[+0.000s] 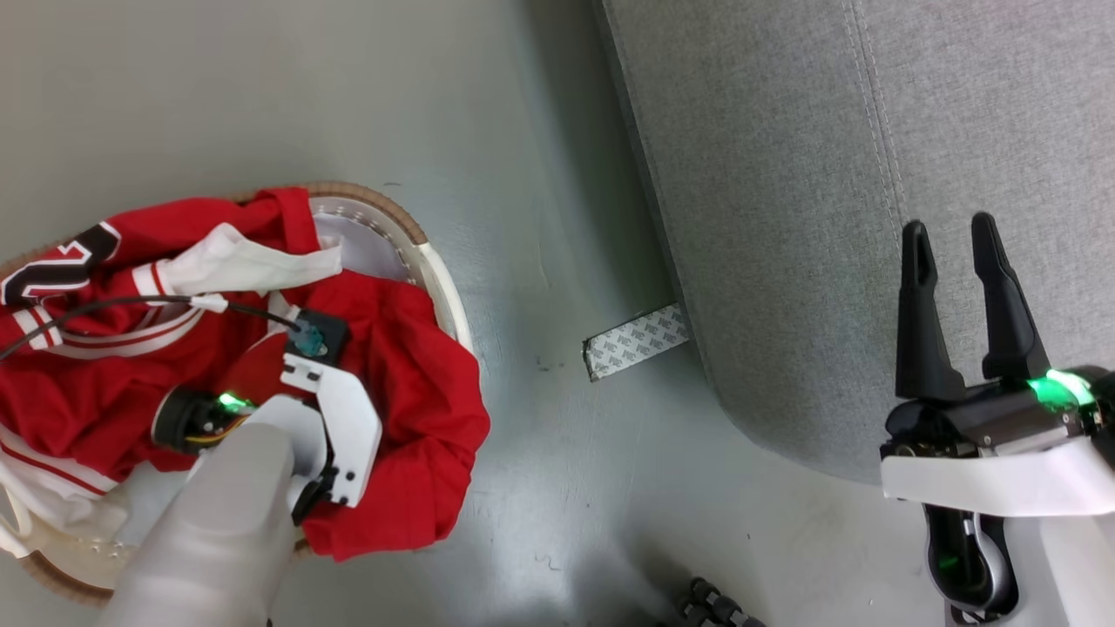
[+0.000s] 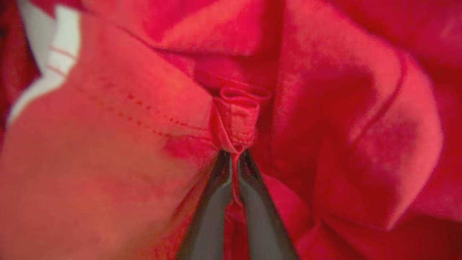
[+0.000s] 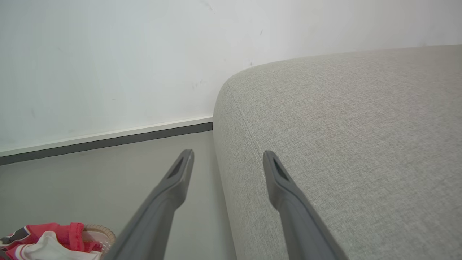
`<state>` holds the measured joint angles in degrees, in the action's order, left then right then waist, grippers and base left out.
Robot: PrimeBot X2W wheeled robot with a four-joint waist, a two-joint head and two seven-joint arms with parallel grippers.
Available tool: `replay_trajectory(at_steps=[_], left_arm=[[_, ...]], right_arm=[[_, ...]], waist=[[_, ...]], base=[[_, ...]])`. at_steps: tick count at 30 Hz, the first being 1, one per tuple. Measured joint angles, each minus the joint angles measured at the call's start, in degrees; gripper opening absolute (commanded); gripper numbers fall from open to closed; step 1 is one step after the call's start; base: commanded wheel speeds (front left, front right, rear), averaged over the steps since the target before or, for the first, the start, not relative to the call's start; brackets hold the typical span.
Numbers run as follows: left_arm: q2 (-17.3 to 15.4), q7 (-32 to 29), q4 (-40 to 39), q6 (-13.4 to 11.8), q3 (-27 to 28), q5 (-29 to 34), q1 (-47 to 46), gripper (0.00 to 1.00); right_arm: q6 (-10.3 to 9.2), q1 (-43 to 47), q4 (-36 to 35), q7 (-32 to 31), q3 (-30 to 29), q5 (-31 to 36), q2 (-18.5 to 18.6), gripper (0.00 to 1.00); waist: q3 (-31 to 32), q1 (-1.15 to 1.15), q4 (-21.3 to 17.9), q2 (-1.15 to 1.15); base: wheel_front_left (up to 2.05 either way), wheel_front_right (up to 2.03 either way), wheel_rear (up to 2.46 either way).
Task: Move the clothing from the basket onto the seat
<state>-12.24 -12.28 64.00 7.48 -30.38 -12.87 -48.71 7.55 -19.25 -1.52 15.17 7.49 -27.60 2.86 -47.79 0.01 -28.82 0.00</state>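
Observation:
Red clothing (image 1: 409, 374) with white stripes and a white patch is heaped in the white basket (image 1: 440, 279), spilling over its right rim. My left arm reaches down into the heap. In the left wrist view my left gripper (image 2: 234, 159) is shut on a pinched fold of the red clothing (image 2: 236, 119). The grey seat (image 1: 827, 174) fills the right of the head view. My right gripper (image 1: 954, 239) hovers open over the seat's near edge, nothing between its fingers. The right wrist view shows my right gripper (image 3: 227, 159), the seat (image 3: 361, 144) and the clothing (image 3: 43, 242) in the basket (image 3: 104, 233).
The basket stands on a grey floor (image 1: 540, 131) left of the seat. A patterned strip (image 1: 636, 340) lies on the floor at the seat's base. A white wall (image 3: 108, 54) with a dark skirting line stands behind the seat.

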Motion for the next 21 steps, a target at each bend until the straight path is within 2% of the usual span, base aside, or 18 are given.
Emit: replay_trajectory(at_steps=[5, 9, 21], left_arm=[[0.18, 3.81, 0.03, 0.00, -1.14, -2.93, -0.19, 0.00], [2.81, 7.61, -0.26, 0.00, -2.03, -5.54, 0.91, 0.00], [7.72, 18.91, -6.30, -0.01, -7.11, -15.92, 8.14, 0.00]], right_arm=[[0.00, -0.87, 0.88, -0.01, 0.90, 0.12, -0.03, 1.00], [0.00, -0.87, 1.46, 0.00, 0.09, 1.91, -0.02, 1.00], [0.00, 2.64, 3.90, 0.00, -0.53, 8.95, -0.12, 1.00]], waist=[[1.41, 0.00, -0.17, 0.00], [4.39, 0.00, 0.70, 0.00], [20.24, -0.01, 6.55, 0.00]], base=[[0.00, 0.00, 0.00], [0.00, 0.00, 0.00], [0.00, 0.00, 0.00]])
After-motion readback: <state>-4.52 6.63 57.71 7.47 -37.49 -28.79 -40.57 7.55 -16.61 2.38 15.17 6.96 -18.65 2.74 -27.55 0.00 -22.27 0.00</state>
